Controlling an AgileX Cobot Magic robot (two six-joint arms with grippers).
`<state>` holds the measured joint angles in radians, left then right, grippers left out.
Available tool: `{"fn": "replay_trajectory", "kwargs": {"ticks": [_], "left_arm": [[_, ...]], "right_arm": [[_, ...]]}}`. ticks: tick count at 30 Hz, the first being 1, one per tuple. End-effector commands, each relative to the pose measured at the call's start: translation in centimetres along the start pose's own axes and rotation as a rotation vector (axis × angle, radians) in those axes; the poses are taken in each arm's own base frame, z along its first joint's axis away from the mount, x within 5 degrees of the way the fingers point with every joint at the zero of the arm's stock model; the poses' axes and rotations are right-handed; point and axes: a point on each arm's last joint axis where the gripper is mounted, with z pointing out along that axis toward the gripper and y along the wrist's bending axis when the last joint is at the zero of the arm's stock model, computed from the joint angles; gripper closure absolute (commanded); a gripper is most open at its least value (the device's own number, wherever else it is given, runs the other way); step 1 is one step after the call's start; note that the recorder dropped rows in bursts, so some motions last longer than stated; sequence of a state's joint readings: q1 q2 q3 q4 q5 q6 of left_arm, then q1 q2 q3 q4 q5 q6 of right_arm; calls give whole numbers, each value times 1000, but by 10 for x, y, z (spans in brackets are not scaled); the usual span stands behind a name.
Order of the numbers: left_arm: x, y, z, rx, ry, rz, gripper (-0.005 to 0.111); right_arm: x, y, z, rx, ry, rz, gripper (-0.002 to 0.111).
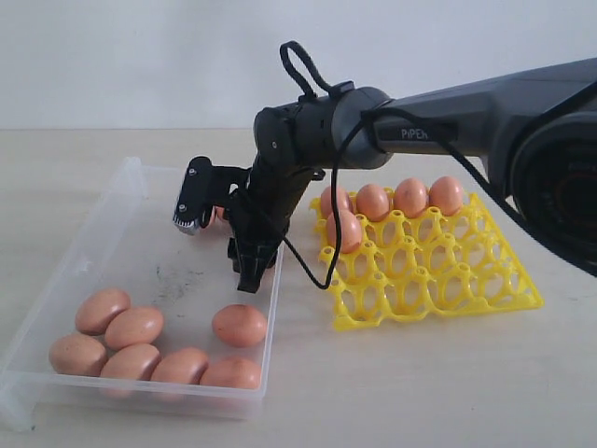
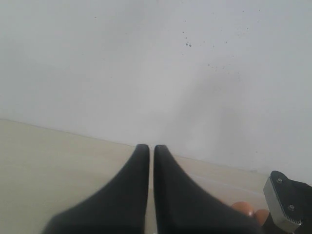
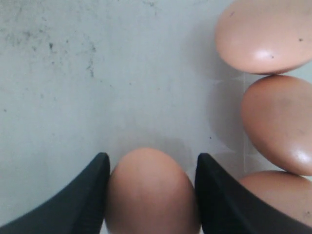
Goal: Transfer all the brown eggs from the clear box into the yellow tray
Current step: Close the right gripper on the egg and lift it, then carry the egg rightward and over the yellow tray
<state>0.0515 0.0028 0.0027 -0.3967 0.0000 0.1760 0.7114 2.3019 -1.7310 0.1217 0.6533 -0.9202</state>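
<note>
The clear box (image 1: 177,271) lies at the left with several brown eggs (image 1: 135,327) gathered at its near end. Over the box's far part, my right gripper (image 1: 221,233) reaches down. In the right wrist view its two black fingers (image 3: 85,195) press on both sides of one brown egg (image 3: 148,190), so my right gripper (image 3: 152,170) is shut on it. Three more eggs (image 3: 278,122) lie close beside it on the box floor (image 3: 73,97). The yellow tray (image 1: 438,271) on the right holds several eggs (image 1: 410,196) along its far side. My left gripper (image 2: 151,148) is shut and empty.
The box's right wall (image 1: 276,280) stands between the gripper and the tray. A black cable (image 1: 312,243) loops down from the right arm beside the tray's left edge. In the left wrist view the right gripper's metal housing (image 2: 285,202) shows beside two eggs (image 2: 243,208).
</note>
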Motion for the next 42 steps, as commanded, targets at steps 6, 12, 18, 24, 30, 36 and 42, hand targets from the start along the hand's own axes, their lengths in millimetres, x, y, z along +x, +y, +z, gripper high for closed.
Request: {"fn": "replay_trajectory", "kwargs": {"ticks": [6,12,18,24,30,36,42], "left_arm": [[-1,0,0,5,-4,1,103],[-1,0,0,5,-4,1,103],[-1,0,0,5,-4,1,103],[-1,0,0,5,-4,1,103],[-1,0,0,5,-4,1,103],[-1,0,0,5,-4,1,103],[-1,0,0,5,-4,1,103]], "right_arm": [[-5,-9,-8,68,-75,188,109],[-12,-27,-40,69,-244,364,109],[-10,-34,-63,20,-405,456,109],[-11,-30,-86,102,-553,501,109],[-3,-21,-111,142,-657,571,109],[15,-10,-130,178,-714,538,109],[40,-11,-147,194,-713,586,109]]}}
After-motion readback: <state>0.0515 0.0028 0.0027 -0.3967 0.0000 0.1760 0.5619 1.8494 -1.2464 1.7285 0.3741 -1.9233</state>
